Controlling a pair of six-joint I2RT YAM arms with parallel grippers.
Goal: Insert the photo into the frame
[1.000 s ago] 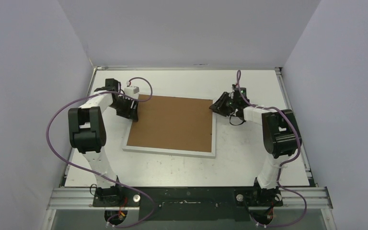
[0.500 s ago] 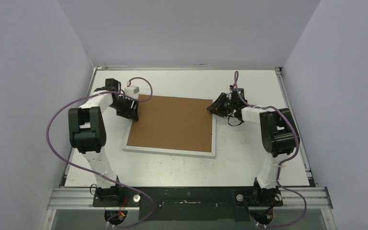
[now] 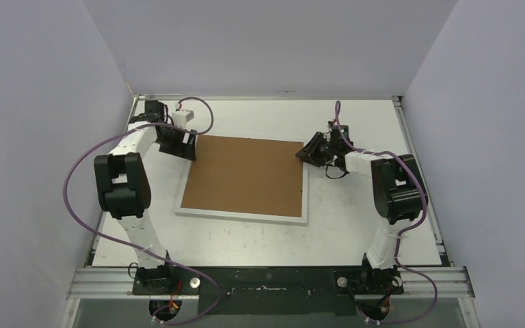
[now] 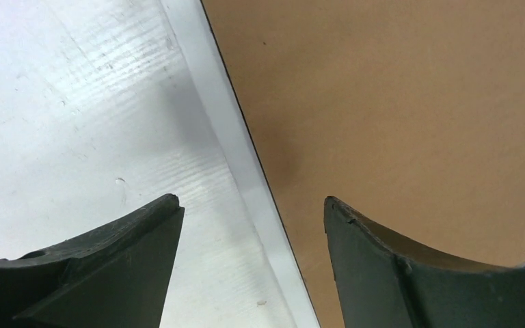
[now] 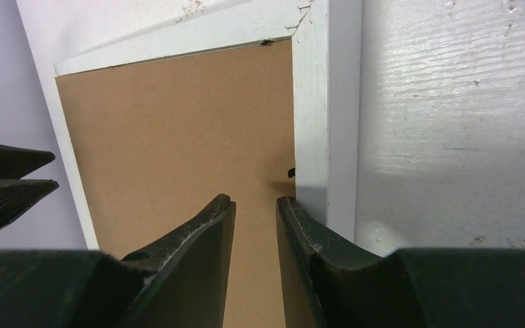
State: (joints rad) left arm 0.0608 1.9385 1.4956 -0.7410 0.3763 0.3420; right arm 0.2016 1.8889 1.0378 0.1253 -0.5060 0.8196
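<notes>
Two grippers empty: left gripper (image 3: 180, 144) drawn back off far-left corner of frame (image 3: 243, 216), jaws spread wide; right gripper (image 3: 307, 154) kept at far-right corner, jaws narrowly parted. Photo unseen, judged sealed under board (image 3: 246, 174), table (image 3: 355, 232) middle.

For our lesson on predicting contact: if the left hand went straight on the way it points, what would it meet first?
Probably the frame: its white edge lies between the fingers, beside the backing board. Depth is unclear.
</notes>
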